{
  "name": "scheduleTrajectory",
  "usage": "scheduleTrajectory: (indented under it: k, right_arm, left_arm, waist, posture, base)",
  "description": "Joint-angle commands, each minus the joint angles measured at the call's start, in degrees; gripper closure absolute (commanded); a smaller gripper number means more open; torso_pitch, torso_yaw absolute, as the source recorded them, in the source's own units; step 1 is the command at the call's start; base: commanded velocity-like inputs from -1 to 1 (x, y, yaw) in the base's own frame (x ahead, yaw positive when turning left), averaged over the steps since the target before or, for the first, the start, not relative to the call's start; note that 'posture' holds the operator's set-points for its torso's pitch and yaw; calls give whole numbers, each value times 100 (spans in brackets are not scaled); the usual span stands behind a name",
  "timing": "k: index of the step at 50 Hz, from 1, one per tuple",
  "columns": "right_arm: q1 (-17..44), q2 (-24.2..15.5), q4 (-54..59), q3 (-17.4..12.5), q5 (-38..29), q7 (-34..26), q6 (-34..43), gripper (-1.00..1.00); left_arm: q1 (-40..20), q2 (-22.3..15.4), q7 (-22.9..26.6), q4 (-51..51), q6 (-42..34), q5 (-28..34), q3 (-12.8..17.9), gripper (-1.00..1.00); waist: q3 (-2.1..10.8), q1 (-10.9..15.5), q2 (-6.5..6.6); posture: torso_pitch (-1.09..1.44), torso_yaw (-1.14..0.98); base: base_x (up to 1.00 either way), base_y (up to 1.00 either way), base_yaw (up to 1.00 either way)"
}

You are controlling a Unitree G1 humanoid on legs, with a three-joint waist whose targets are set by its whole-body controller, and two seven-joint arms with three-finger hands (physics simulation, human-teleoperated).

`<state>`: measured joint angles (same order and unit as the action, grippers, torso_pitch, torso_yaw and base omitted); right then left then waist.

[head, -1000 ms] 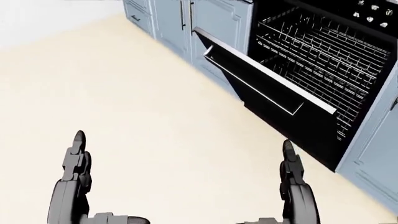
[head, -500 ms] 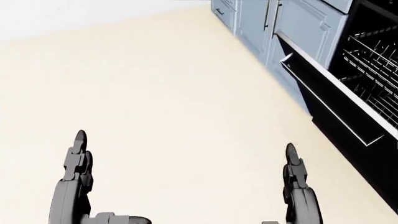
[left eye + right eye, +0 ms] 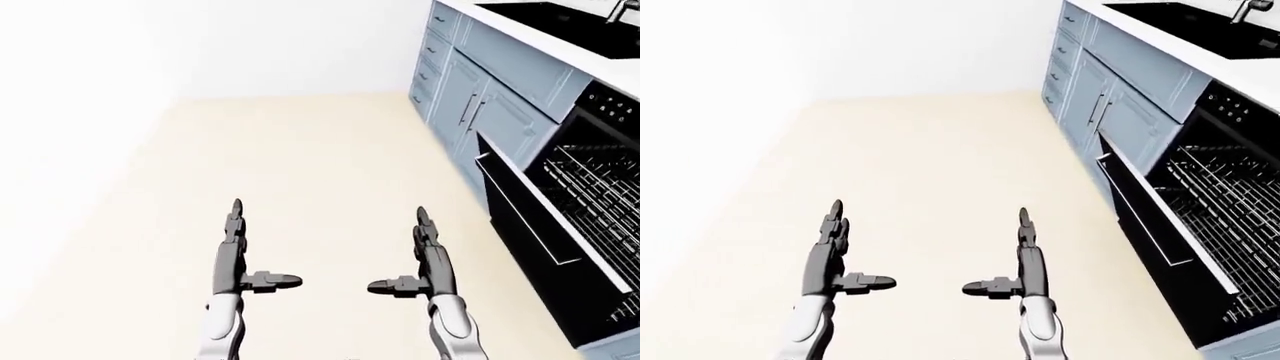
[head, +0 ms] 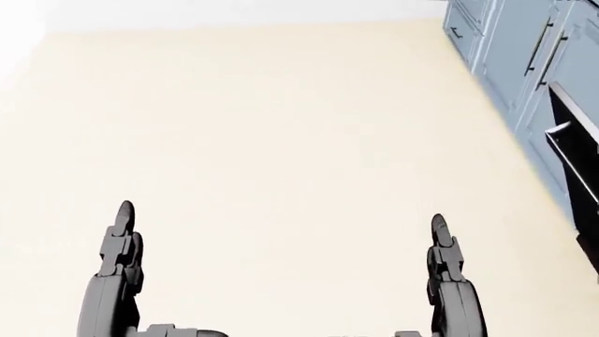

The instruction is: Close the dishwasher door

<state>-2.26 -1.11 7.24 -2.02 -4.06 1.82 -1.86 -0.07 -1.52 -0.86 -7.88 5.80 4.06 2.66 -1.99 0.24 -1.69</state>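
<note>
The dishwasher door (image 3: pixel 1150 225) hangs partly open at the right of the right-eye view, tilted outward, with the wire racks (image 3: pixel 1230 202) showing behind it. In the head view only the door's corner (image 4: pixel 576 151) shows at the right edge. My left hand (image 3: pixel 845 259) and right hand (image 3: pixel 1010 259) are both held out low over the cream floor, fingers straight and thumbs pointing inward, open and holding nothing. The right hand is well to the left of the door and apart from it.
Blue-grey cabinets (image 3: pixel 1090 97) run along the right under a white counter with a black sink (image 3: pixel 1200 22). A white wall (image 3: pixel 840 45) closes the far end and left side. Cream floor (image 3: pixel 940 165) stretches between.
The whole picture has shifted: the camera turned left, so the dishwasher and cabinets slid to the right edge of the head view. My hands hold the same pose.
</note>
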Motion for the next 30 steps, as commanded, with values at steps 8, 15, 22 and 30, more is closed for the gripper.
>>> scheduleTrajectory:
  k: [8,15,22,30]
  right_arm:
    - [115,35,-320,97,-25,-28,-115,-100]
    - [138,22,-300,84,-118,60,-62,-100]
    - [116,31,-272,79,-80,31,-58,-100]
    - [92,34,-254,93,-72,25,-58,-100]
  left_arm:
    - [-128,-56,-40,217,214,-20,77,-100]
    - [-111,-54,-42,256,200,-10,72,-100]
    - [-110,-54,-43,237,217,-7,74,-100]
    - [-89,-51,-38,269,208,-8,71,-100]
  waist:
    - [199,24,852]
    - [23,0,254]
    - [146,24,74]
    - [171,10,218]
  posture:
    - [0,0]
    - [0,0]
    - [0,0]
    - [0,0]
  base:
    - [0,0,58]
    - [0,0,7]
    - [0,0,0]
    - [0,-16,0]
